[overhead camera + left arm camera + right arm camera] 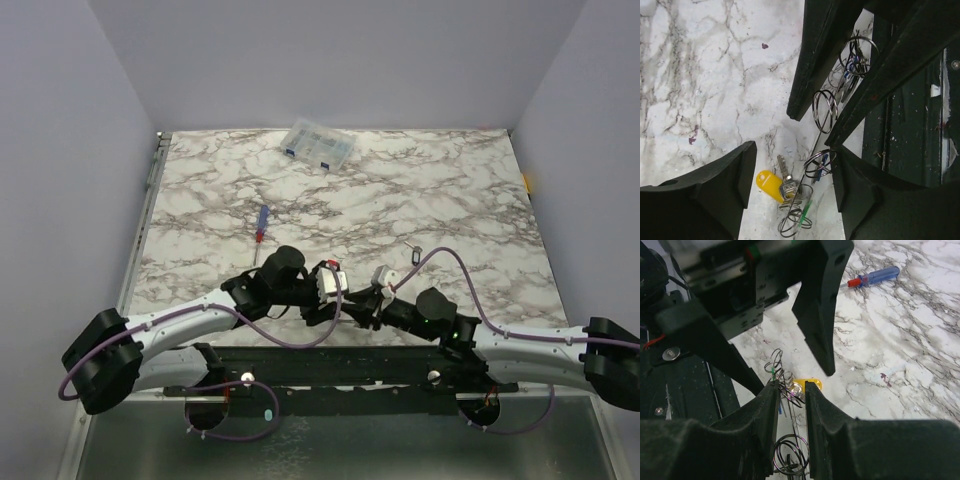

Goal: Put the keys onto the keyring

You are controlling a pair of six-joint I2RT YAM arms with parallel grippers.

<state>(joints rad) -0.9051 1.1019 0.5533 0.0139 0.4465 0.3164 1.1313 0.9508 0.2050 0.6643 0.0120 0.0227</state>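
Keyring (815, 155): thin grey wire seen edge-on, at the near edge of the marble-patterned table (450, 190), just ahead of the arm bases. Small split rings were bunched along it. A key with a yellow tag (771, 186), blade bare metal, lay flat on the table beside the wire. Slivers of a green tag (806, 212) and a blue tag (821, 164) showed among the rings. Could not tell which keys were threaded on.

The right gripper (791, 390) was nearly closed, pinching the keyring's wire.

The left gripper (792, 165) stood wide, straddling the yellow tag and gripping nothing.

Farther out to the right, a black-tagged key (415, 255) lay alone, well apart from the bunch. Mid-table on the left lay a red-and-blue screwdriver (260, 228). At the far edge sat a clear compartment box (318, 143).

The table was white with grey-brown veining. Plain pale lilac walls (330, 60) stood on three sides.
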